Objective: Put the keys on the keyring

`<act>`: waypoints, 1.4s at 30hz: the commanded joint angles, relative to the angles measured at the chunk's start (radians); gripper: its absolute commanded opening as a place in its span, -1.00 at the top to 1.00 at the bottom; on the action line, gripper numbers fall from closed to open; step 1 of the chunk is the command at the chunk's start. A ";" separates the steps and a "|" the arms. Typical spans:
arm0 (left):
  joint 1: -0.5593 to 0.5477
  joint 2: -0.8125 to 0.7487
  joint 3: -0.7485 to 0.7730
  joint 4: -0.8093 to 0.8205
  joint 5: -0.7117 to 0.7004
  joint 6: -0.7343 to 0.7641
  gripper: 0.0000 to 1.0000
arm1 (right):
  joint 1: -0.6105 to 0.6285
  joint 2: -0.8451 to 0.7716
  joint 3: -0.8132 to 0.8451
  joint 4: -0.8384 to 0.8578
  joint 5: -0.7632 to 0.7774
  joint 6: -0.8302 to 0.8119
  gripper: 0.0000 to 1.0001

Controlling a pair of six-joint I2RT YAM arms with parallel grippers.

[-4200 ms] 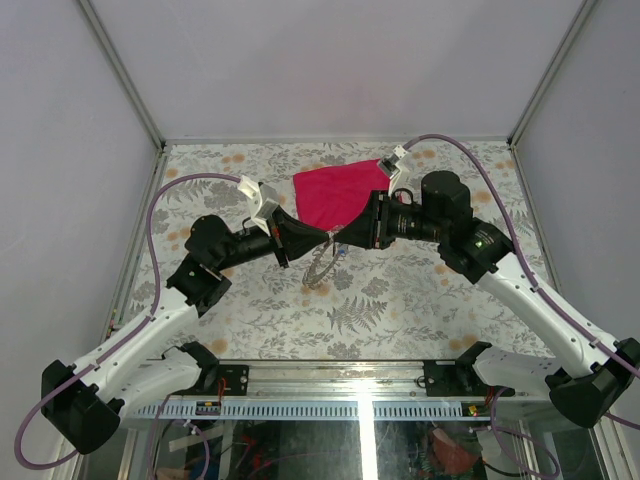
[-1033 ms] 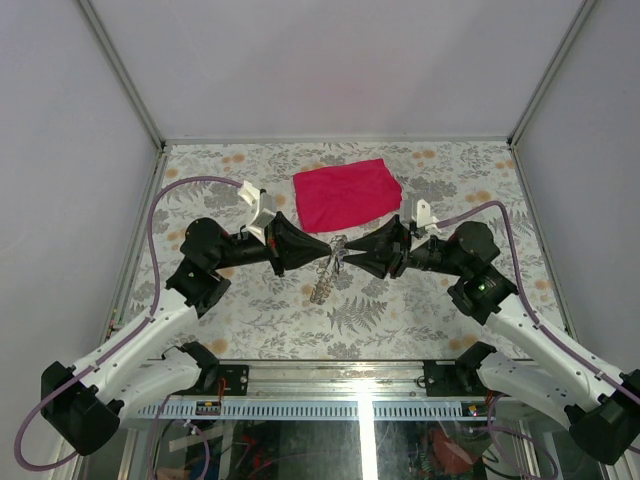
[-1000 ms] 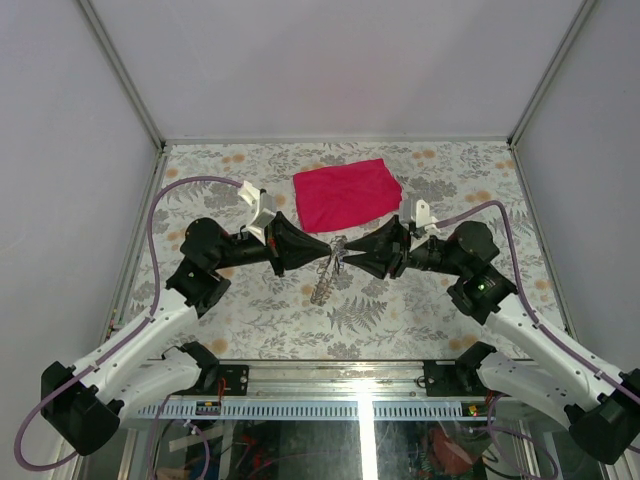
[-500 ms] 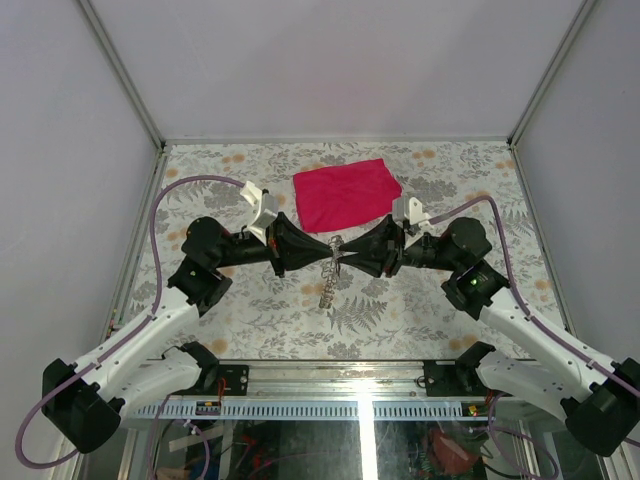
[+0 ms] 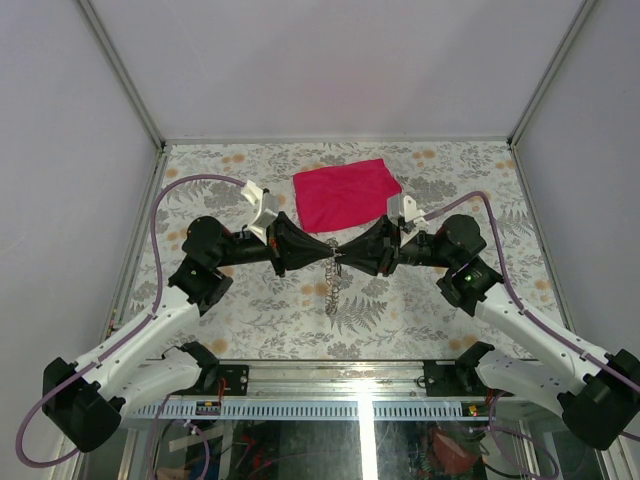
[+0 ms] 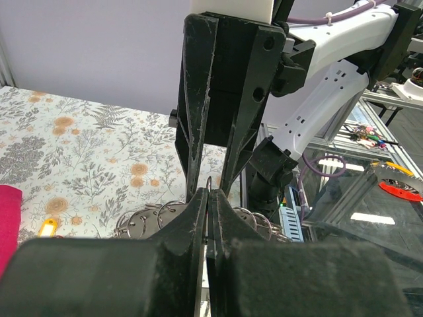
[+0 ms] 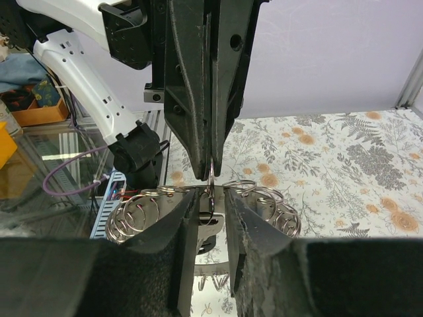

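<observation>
The keyring shows edge-on as a thin silver ring, and my left gripper is shut on its rim. My right gripper faces it tip to tip. Its jaws stand a little apart on either side of the ring, with a flat silver key lying across the gap. Bunches of small split rings hang on both sides. From above, the left gripper and right gripper meet mid-table, and the keys dangle below them.
A red cloth lies flat on the flowered table behind the grippers. A small yellow tag rests on the table near the cloth's edge. Metal frame posts and grey walls enclose the table.
My right gripper has slid left until its tips meet the left gripper's, and its jaws have narrowed. The hanging bunch of keys now dangles straighter down. The left arm has barely moved.
</observation>
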 commanded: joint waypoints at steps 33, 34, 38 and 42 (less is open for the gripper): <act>0.002 -0.011 0.069 -0.181 -0.046 0.193 0.39 | 0.013 0.152 0.618 -1.226 0.116 -0.373 1.00; 0.002 -0.016 0.067 -0.199 -0.053 0.206 0.38 | 0.013 0.177 0.650 -1.269 0.115 -0.364 1.00; 0.003 -0.041 0.060 -0.272 -0.090 0.252 0.30 | 0.038 0.263 0.745 -1.366 0.146 -0.340 1.00; 0.003 -0.081 0.049 -0.330 -0.128 0.287 0.29 | 0.101 0.327 0.799 -1.361 0.231 -0.309 1.00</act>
